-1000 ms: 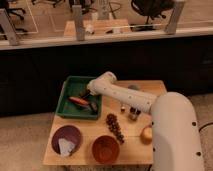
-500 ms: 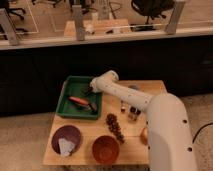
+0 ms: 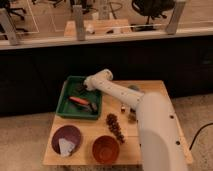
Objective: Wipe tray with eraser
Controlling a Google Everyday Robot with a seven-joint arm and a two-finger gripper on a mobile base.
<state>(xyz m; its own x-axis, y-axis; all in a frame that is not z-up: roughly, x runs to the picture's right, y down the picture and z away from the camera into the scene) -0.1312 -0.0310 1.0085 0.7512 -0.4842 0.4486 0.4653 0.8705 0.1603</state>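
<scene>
The green tray (image 3: pixel 67 102) sits at the table's back left corner. My arm reaches from the lower right, bends at a white elbow (image 3: pixel 98 80), and goes down into the tray. The gripper (image 3: pixel 81 91) is a dark shape low over the tray's back half, near the middle. A small dark block there (image 3: pixel 78 90) may be the eraser, but I cannot separate it from the gripper. An orange-red elongated item (image 3: pixel 79 101) with a dark end (image 3: pixel 93 107) lies in the tray just in front of the gripper.
A round dark purple plate (image 3: pixel 67 136) holding a white item (image 3: pixel 66 146) stands at the front left. An orange-brown bowl (image 3: pixel 106 149) is beside it. A dark cluster (image 3: pixel 116 127) lies mid-table. A dark wall and a glass barrier rise behind the table.
The gripper has moved slightly within the tray toward the back and left. The orange-red item stays about where it was.
</scene>
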